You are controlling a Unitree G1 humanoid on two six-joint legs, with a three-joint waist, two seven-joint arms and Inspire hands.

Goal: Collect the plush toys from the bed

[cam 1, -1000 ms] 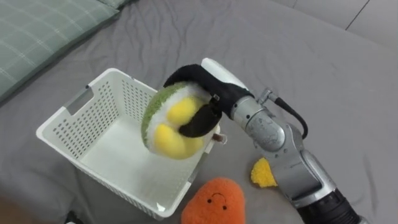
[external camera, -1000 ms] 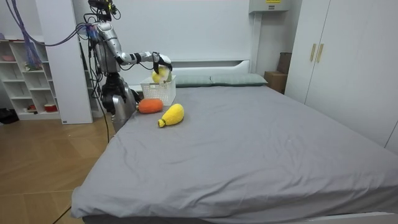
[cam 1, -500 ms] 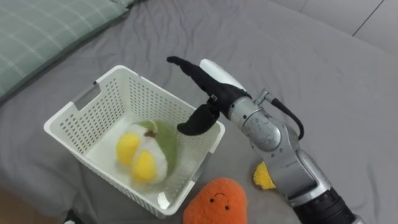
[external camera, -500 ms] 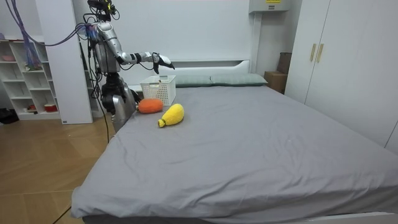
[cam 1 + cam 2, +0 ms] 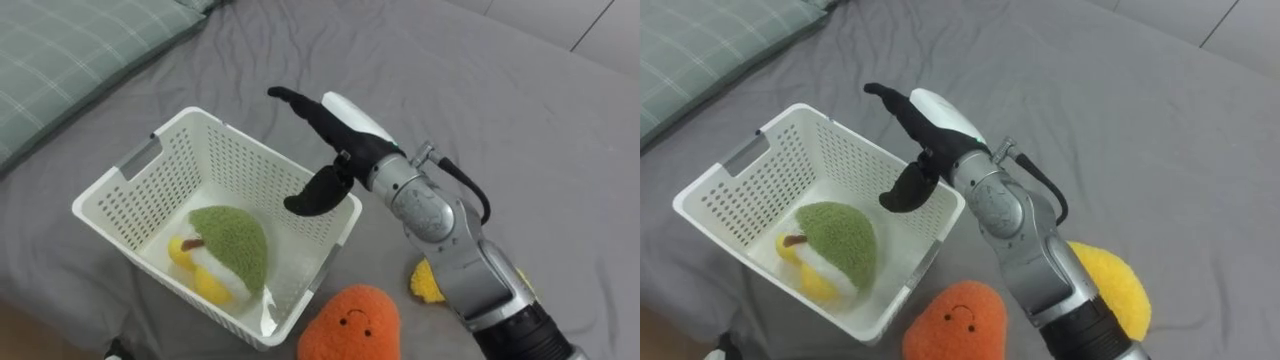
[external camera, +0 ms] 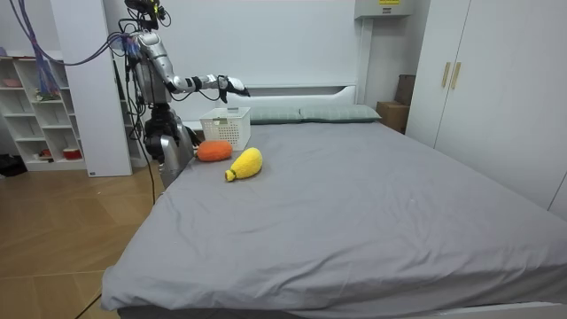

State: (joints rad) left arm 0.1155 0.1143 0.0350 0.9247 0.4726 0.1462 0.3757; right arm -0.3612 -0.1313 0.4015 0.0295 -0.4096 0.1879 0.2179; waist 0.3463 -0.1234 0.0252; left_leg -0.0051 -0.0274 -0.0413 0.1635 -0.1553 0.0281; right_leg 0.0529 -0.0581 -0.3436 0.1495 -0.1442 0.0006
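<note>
Two toys lie nearest you on the grey bed — an orange plush and, beside it, a yellow one. Just past them, the white basket holds a green-and-yellow plush. Your right hand hovers over the basket's right rim — fingers spread straight, empty. Beyond lies a checked pillow.

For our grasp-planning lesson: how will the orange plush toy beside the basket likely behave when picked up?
The orange plush toy looks fuzzy and stuffed, so it probably squashes rather than staying stiff. It is likely light for its bulk. Its fuzzy surface should resist slipping, and on the soft grey bed it seems unlikely to roll.
</note>
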